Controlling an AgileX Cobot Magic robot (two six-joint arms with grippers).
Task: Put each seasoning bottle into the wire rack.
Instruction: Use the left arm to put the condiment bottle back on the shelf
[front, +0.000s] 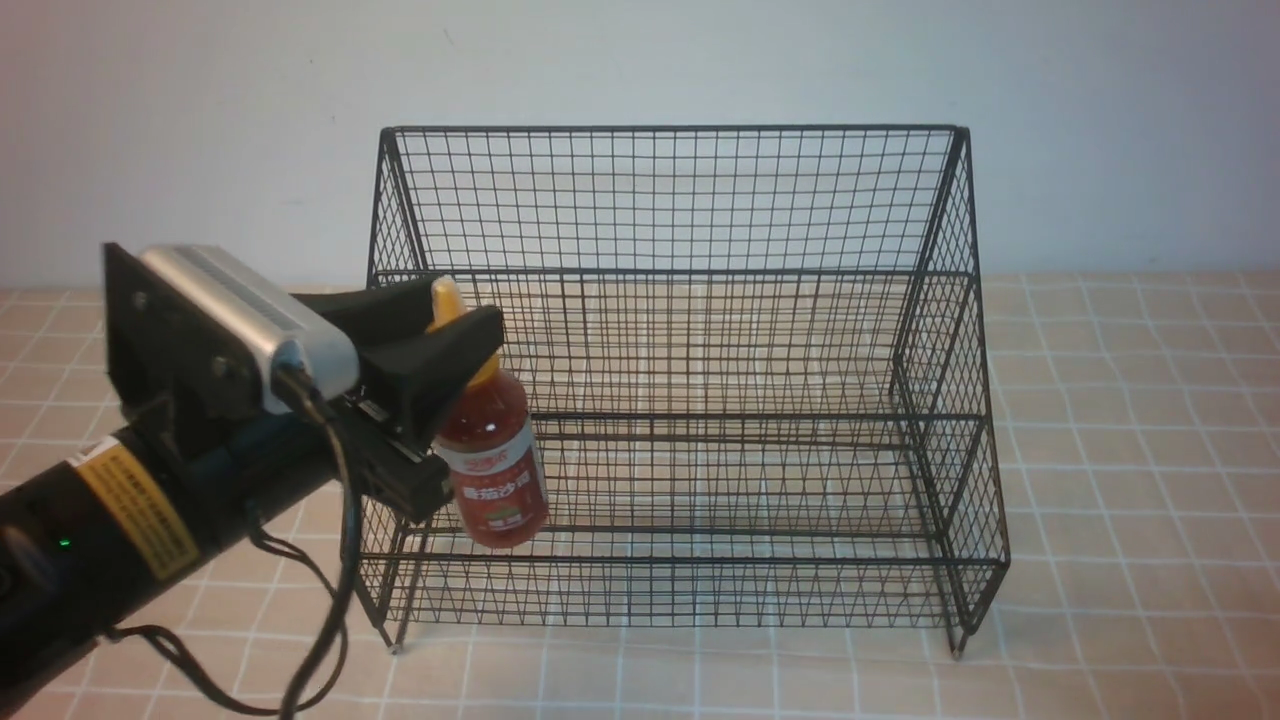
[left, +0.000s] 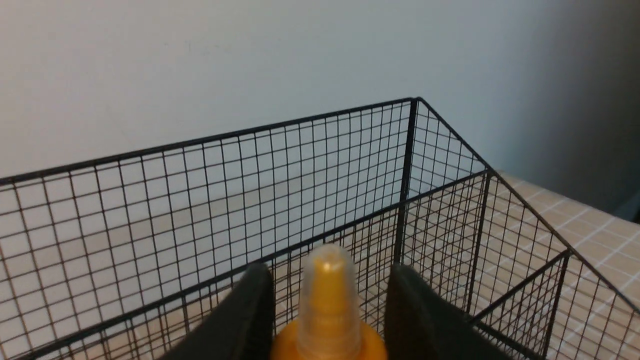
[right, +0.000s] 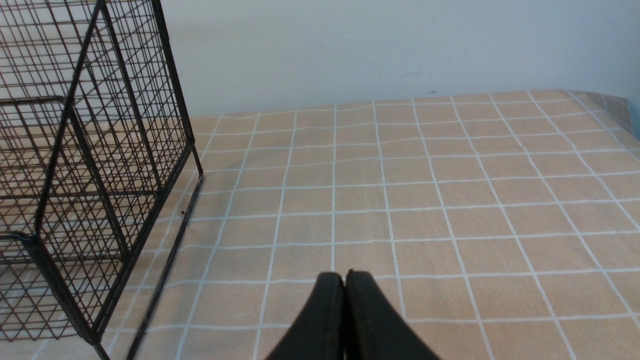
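Seasoning bottle (front: 495, 460) hangs tilted, neck clamped in the left gripper (front: 465, 312), before the left end of the wire rack (front: 680, 272).

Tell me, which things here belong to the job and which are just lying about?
Job: seasoning bottle, gripped at its cap by the left gripper; wire rack.
Just there: right gripper, shut and idle; checked tablecloth; wall.
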